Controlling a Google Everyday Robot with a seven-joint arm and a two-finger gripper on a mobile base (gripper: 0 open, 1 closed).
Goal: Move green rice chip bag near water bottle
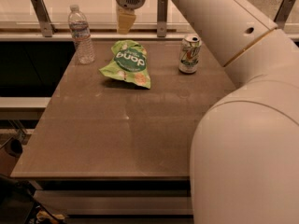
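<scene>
The green rice chip bag point(128, 63) lies slumped on the brown table point(112, 134) at the back, its dark-green "dang" label facing up. The water bottle point(81, 34) stands upright just to its left, near the table's back left corner, a small gap apart from the bag. My gripper point(125, 21) hangs above the bag's far edge, clear of it, open and empty.
A green-and-white soda can point(189, 54) stands upright to the right of the bag. My large white arm point(243, 106) fills the right side of the view. A railing with metal posts point(42, 15) runs behind the table's back edge.
</scene>
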